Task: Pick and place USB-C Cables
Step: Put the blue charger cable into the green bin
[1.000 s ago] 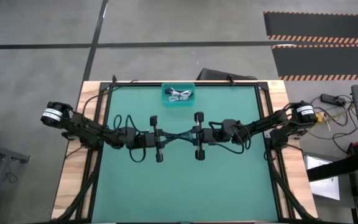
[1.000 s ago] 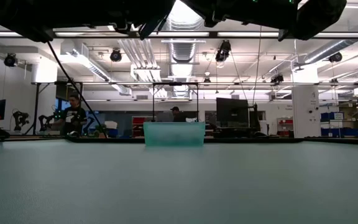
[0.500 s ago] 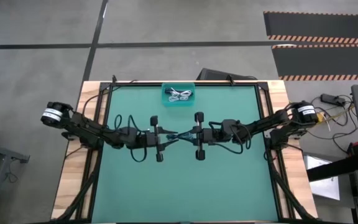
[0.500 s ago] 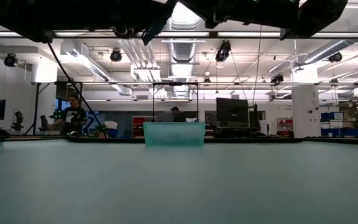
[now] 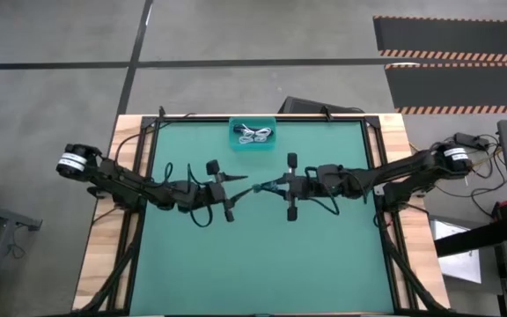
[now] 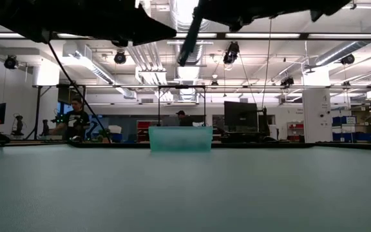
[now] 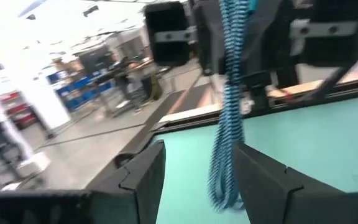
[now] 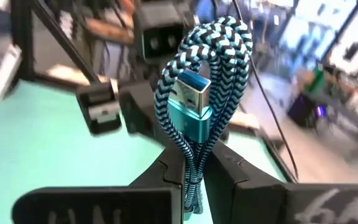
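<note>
A teal-and-black braided USB-C cable bundle [image 8: 197, 81] is high above the middle of the green table, with my right gripper [image 8: 191, 167] shut on it. In the high view the cable [image 5: 258, 187] bridges the gap between both grippers. My left gripper [image 7: 197, 180] is open, and the bundle's free end [image 7: 224, 143] reaches in between its fingers, close to one of them; I cannot tell whether they touch. Two white cable bundles [image 5: 253, 134] lie in a small teal bin [image 5: 236, 141] at the table's far edge. My right gripper pinches one end of the braided bundle [image 8: 190, 158] between its two fingers. The fingers are level and come from the table's right side, along the bundle. The bundle juts out past the fingertips toward the left gripper, its teal plug [image 8: 190, 102] showing, lifted clear of the table.
The teal bin [image 6: 180, 138] stands at the far edge's middle. A black frame [image 5: 372, 123] runs round the green mat, with wooden strips at both sides. People and equipment stand in the room beyond the table.
My left gripper has opened and let go of the cable, and it has turned a little about its wrist. My right gripper has drawn back toward the table's right edge, still shut on the cable, which stays lifted clear.
</note>
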Controlling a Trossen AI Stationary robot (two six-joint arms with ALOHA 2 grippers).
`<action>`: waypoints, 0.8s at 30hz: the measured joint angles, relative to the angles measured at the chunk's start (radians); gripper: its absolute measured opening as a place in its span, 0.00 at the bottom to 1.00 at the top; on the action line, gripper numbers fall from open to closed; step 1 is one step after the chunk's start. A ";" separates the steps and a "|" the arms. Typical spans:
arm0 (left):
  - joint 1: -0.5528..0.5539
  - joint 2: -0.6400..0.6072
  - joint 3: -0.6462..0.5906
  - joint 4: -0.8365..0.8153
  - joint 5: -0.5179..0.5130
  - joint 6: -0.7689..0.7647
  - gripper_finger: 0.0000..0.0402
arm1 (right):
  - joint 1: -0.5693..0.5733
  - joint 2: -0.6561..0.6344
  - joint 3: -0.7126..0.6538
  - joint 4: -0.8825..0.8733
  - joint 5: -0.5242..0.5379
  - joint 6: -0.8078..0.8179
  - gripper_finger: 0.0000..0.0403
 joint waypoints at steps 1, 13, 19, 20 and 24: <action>0.000 0.000 0.000 0.001 -0.023 0.001 0.42 | -0.001 -0.016 0.011 -0.056 0.016 0.010 0.06; 0.009 -0.071 0.002 -0.025 -0.074 0.084 0.41 | -0.012 -0.029 0.291 -0.734 0.204 0.101 0.06; 0.024 -0.166 0.002 -0.126 -0.101 0.086 0.41 | -0.053 0.039 0.446 -0.953 0.219 0.108 0.06; 0.026 -0.180 0.001 -0.146 -0.116 0.086 0.41 | -0.063 0.050 0.467 -0.975 0.219 0.102 0.06; 0.030 -0.230 0.001 -0.215 -0.175 0.085 0.41 | -0.108 0.106 0.549 -1.067 0.219 0.065 0.06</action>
